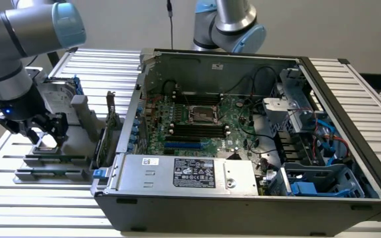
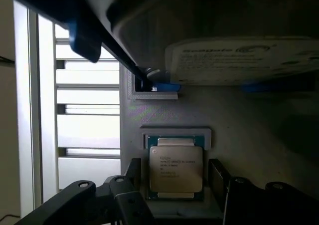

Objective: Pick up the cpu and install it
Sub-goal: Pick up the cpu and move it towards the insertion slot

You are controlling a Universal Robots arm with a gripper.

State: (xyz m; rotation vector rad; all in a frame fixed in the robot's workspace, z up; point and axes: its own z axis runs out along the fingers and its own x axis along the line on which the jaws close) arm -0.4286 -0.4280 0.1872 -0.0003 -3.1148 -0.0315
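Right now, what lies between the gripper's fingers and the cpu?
Nothing. In the wrist view the open gripper has a finger each side of the cpu; only narrow strips of the grey holder show between.

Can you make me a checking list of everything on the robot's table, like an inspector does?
Surface: slatted metal table, grey holder on it.
Job's things: cpu lying flat in the holder's recess; open computer case with the motherboard socket.
Clutter: hard drive, memory sticks.
Grippers: gripper over the cpu, jaws open either side.
Cables: black wires and blue cables inside the case.
Surroundings: plain wall, second arm behind the case.
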